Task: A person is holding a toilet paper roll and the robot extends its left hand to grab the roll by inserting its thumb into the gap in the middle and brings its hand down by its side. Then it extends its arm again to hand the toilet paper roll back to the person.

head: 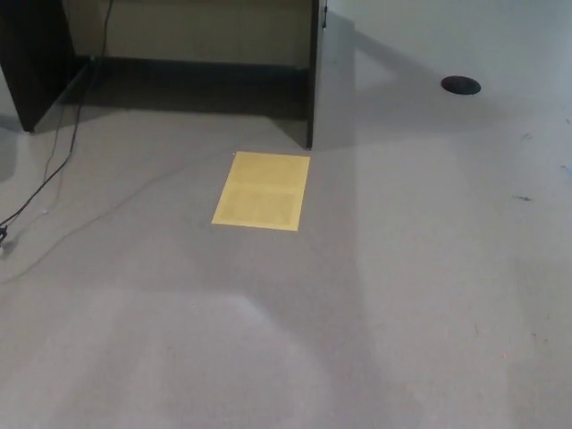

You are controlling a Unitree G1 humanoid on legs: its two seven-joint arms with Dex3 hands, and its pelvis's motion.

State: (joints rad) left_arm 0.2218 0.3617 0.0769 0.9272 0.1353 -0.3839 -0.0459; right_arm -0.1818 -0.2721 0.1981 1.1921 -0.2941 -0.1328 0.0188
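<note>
floor [402, 313]: grey carpet, fills most of the head view
yellow sheet [262, 189]: flat on the carpet, just in front of the desk's right panel
desk [311, 80]: dark side panels at the far edge, shadowed gap between them
cables [54, 170]: thin, trailing from the desk's left panel across the carpet
black disc [460, 85]: on the floor, far right
left hand: out of frame, can't tell its state
right hand: out of frame too
paper roll: not visible, location unknown

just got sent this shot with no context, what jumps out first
The yellow sheet lying flat on the grey floor, just above the picture's middle, draws the eye first. Behind it stands dark furniture, with black cables trailing at left and a dark round disc at upper right. No hand, person or roll shows.
</note>
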